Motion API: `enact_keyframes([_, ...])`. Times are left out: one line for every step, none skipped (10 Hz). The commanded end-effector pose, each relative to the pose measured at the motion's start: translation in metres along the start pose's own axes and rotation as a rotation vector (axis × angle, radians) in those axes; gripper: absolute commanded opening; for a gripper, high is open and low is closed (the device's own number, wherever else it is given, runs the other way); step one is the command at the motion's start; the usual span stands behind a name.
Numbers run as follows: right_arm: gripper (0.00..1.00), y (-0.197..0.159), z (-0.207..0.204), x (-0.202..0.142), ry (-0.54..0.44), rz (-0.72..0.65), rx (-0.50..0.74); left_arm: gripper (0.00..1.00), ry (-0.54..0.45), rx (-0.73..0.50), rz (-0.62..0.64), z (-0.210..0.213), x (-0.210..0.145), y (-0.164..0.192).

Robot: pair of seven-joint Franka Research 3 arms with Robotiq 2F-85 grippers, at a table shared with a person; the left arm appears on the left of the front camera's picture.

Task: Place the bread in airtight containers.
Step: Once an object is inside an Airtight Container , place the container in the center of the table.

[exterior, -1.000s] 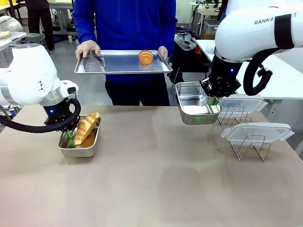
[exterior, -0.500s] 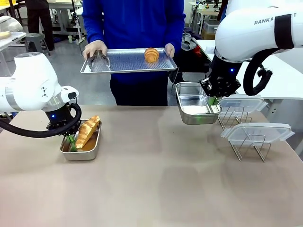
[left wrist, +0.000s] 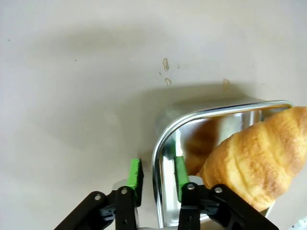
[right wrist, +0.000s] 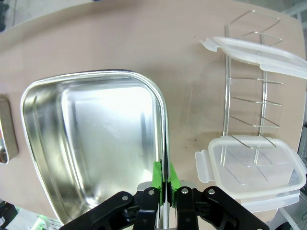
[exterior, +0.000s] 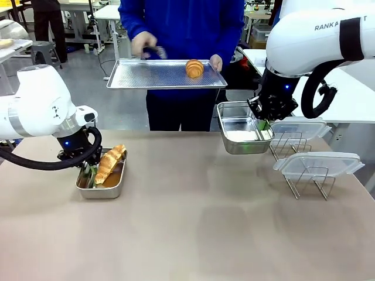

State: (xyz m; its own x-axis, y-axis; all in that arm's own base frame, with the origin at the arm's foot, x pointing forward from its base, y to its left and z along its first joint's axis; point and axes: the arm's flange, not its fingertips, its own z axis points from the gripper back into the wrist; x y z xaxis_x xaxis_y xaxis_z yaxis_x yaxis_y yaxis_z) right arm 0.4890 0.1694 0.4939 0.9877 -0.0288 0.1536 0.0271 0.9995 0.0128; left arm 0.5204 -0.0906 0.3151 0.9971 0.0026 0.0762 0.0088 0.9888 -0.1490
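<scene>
While the left gripper [left wrist: 158, 175] straddles, jaws apart, the rim of a steel container [exterior: 99, 192] holding a croissant [exterior: 110, 163], the right gripper [right wrist: 164, 175] clamps a second container [exterior: 243, 146] aloft. Farther off, a person's perforated tray [exterior: 152, 75] carries another croissant [exterior: 194, 68].

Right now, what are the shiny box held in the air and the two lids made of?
The empty container looks like polished metal, probably stainless steel: mirror-bright glare. The lids seem clear plastic: the wire rack shows through them.
</scene>
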Motion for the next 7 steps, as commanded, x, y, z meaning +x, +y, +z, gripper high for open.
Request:
enact_keyframes([0.0, 0.0, 0.003, 0.001, -0.011, -0.014, -0.012, 1.0, -0.06, 0.009, 0.004, 0.031, -0.008, 0.012])
enact_keyframes([0.0, 0.0, 0.003, 0.001, -0.011, -0.014, -0.012, 0.83, -0.095, 0.011, -0.009, 0.055, -0.012, 0.017])
enact_keyframes([0.0, 0.0, 0.003, 0.001, -0.011, -0.014, -0.012, 0.93, -0.12, -0.016, -0.046, 0.076, -0.016, 0.021])
enact_keyframes([0.0, 0.0, 0.003, 0.001, -0.011, -0.014, -0.012, 1.0, -0.152, -0.045, -0.098, 0.1, -0.02, 0.026])
enact_keyframes([0.0, 0.0, 0.003, 0.001, -0.011, -0.014, -0.012, 1.0, -0.184, -0.082, -0.181, 0.122, -0.025, 0.035])
enact_keyframes([0.0, 0.0, 0.003, 0.001, -0.011, -0.014, -0.012, 1.0, -0.228, -0.16, -0.318, 0.153, -0.035, 0.055])
enact_keyframes([0.0, 0.0, 0.003, 0.001, -0.011, -0.014, -0.012, 1.0, -0.254, -0.248, -0.51, 0.176, -0.046, 0.078])
